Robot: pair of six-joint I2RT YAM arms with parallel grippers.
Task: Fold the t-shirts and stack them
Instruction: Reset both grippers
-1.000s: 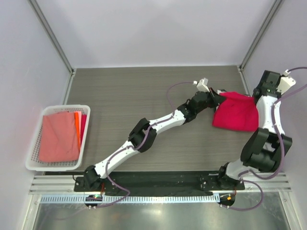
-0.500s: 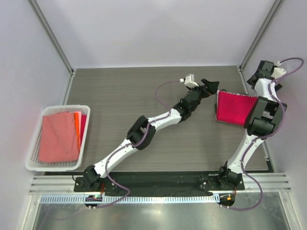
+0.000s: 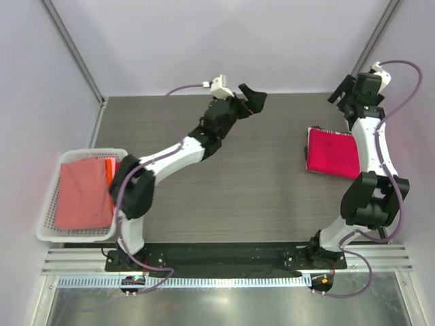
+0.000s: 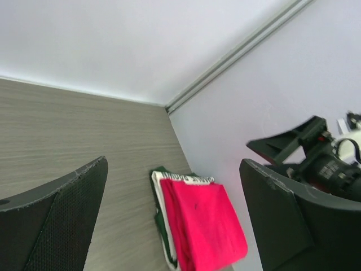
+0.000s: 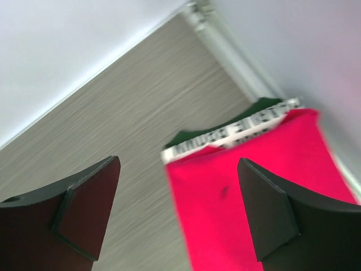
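The crimson-pink t-shirt (image 3: pixel 333 153) lies folded flat on top of a stack at the table's right side. Under it shows the edge of the cream t-shirt (image 5: pixel 225 135) with black lettering, and below that a strip of dark green cloth (image 4: pixel 159 169). In the left wrist view the pink t-shirt (image 4: pixel 206 220) and the cream edge (image 4: pixel 161 197) lie between and beyond the fingers. My left gripper (image 3: pixel 251 100) hangs open over the far middle of the table, holding nothing (image 4: pixel 174 164). My right gripper (image 3: pixel 345 95) is open above the stack's far end, empty (image 5: pixel 179 162).
A white lattice basket (image 3: pixel 92 153) stands at the left edge with salmon and red cloth (image 3: pixel 81 193) folded in it. The enclosure's walls and corner posts stand close behind and right of the stack. My right arm (image 4: pixel 327 164) shows at the left wrist view's right edge.
Both grippers let go of the pink t-shirt and opened; it now lies flat on the stack. The left arm swung back and left, the right gripper lifted toward the far right corner.
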